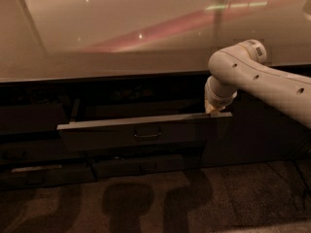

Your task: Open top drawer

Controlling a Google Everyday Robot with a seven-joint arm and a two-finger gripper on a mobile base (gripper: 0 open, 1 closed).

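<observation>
Gripper at the upper right edge of the partly open top drawer.
Under the pale countertop, the white arm reaches in from the right; the drawer stands partly out, small central handle untouched. Whether the gripper holds the edge I cannot tell. Next, probably, a straight, level outward pull.

Glossy beige countertop with pinkish reflections, narrower drawer fronts tucked below it, speckled floor lower still.
</observation>
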